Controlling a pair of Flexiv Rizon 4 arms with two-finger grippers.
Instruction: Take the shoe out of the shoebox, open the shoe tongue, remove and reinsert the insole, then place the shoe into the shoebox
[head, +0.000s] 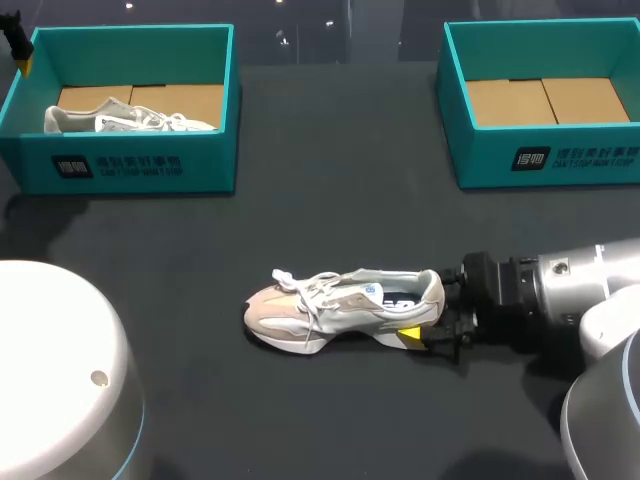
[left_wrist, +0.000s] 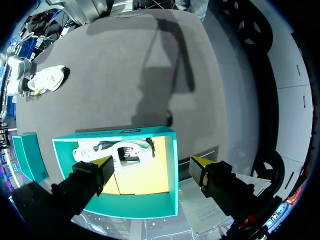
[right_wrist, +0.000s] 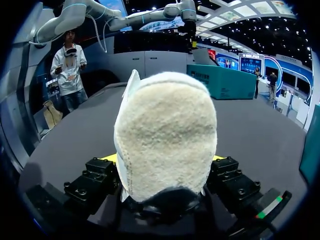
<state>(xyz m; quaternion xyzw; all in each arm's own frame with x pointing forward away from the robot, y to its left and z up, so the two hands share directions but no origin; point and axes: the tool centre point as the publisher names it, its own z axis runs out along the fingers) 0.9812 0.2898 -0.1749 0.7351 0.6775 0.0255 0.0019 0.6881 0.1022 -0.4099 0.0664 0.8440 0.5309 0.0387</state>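
beige-and-white laced sneaker (head: 340, 308) lies out on the black table (head: 330, 180), right tool (head: 431, 314) clamping its heel; tongue, insole and reboxing look still to do.

Your counter (head: 340, 170) is a dark, matte surface. Along its far edge you have a teal shoebox (head: 140, 165) at the left and a second teal shoebox (head: 560, 150) at the right, well apart. Nearer you, about mid-counter, a pale shoe (head: 330, 310) lies with its toe toward the left.
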